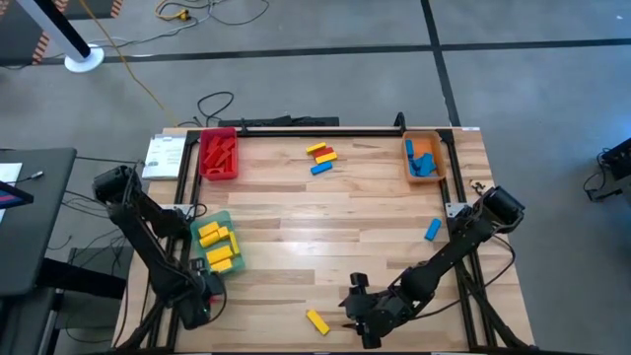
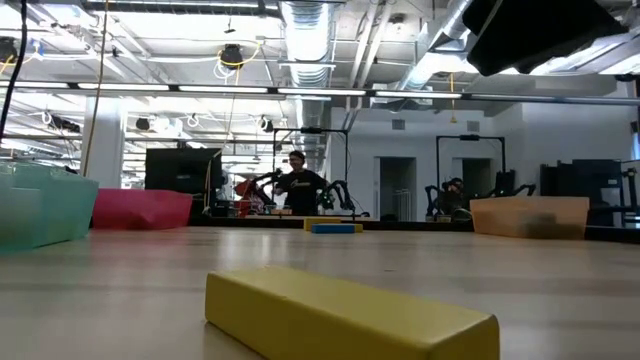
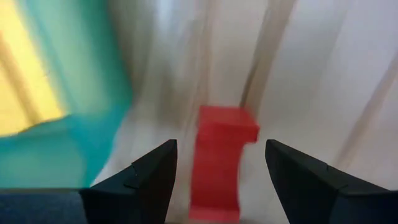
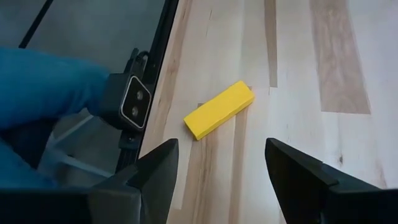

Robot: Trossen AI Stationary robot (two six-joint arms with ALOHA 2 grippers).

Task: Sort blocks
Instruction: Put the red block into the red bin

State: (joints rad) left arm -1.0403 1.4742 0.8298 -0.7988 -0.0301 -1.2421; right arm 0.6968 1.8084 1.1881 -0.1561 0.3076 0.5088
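The left pincer (image 3: 217, 180) hangs open over a red block (image 3: 219, 163) beside the green tray (image 1: 197, 239), holding nothing. The right pincer (image 4: 217, 180), open and empty, faces a yellow block (image 4: 218, 110) near the desk (image 1: 375, 217) edge. Closing off-centre could skid either block; the yellow might drop off the edge.
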